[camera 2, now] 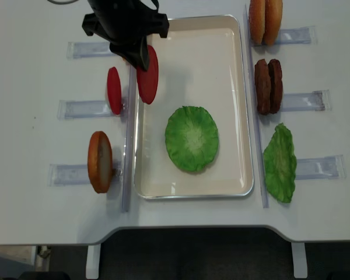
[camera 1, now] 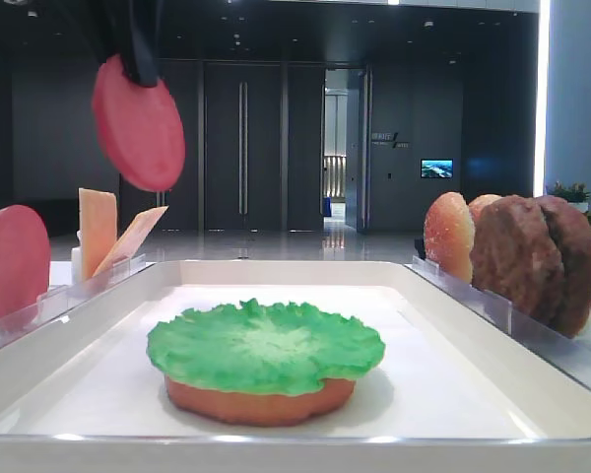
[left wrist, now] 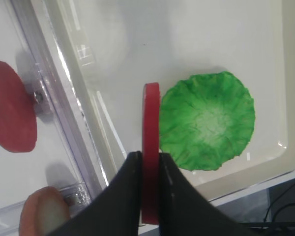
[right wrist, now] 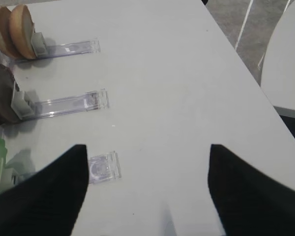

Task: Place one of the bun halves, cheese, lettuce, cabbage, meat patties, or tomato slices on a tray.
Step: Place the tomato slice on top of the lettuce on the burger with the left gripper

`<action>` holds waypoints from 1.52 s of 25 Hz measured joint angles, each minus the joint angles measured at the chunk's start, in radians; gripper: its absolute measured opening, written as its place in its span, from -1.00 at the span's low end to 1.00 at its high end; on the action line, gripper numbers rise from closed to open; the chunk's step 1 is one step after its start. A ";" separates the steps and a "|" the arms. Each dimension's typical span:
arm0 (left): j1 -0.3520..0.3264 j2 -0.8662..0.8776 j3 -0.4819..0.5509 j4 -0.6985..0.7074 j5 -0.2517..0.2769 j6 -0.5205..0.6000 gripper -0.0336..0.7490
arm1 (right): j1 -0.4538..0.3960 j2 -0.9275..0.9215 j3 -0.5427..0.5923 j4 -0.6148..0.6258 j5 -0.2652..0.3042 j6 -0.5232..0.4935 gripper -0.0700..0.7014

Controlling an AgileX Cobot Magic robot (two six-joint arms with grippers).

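Red tomato slice [left wrist: 151,157] stands on edge, clamped in my left gripper [left wrist: 148,169] above the left rim of the white tray [camera 2: 233,70], where the lettuce [camera 2: 192,138] covers a bun half [camera 1: 261,402] mid-tray; my right gripper [right wrist: 146,189] gapes empty.

The tray [camera 1: 98,325] looks like glossy white plastic, its rim catching highlights. The lettuce [camera 1: 266,345] has a ruffled, veined, matt rubbery surface. The tomato slice [camera 1: 138,123] at 11 o'clock is smooth and matt. The meat patties [camera 1: 532,258] at 3 o'clock look rough and bumpy. The holders [right wrist: 69,104] are clear, shiny plastic on a matt white table [right wrist: 177,88].
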 joint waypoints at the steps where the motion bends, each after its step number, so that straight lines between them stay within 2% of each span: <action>1: 0.000 -0.008 0.000 -0.015 0.000 0.013 -0.78 | 0.000 0.000 0.000 0.000 0.000 0.000 0.45; 5: 0.000 -0.048 0.010 -0.093 -0.022 0.064 -0.78 | 0.000 0.000 0.000 0.001 0.000 0.000 0.45; 9: 0.000 -0.087 0.066 -0.202 -0.095 0.141 -0.78 | 0.000 0.000 0.000 0.001 0.000 0.000 0.45; 15: 0.008 -0.096 0.215 -0.480 -0.213 0.361 -0.78 | 0.000 0.000 0.000 0.001 0.000 0.000 0.45; 21: 0.009 -0.096 0.384 -0.694 -0.301 0.569 -0.78 | 0.000 0.000 0.000 0.001 0.000 0.000 0.45; 29: 0.041 -0.096 0.574 -0.889 -0.381 0.783 -0.78 | 0.000 0.000 0.000 0.001 0.000 0.000 0.45; 32: 0.052 -0.096 0.610 -0.943 -0.412 0.851 -0.78 | 0.000 0.000 0.000 0.001 0.000 0.000 0.45; 38: 0.068 -0.068 0.627 -1.049 -0.434 0.971 -0.78 | 0.000 0.000 0.000 0.002 0.000 0.000 0.45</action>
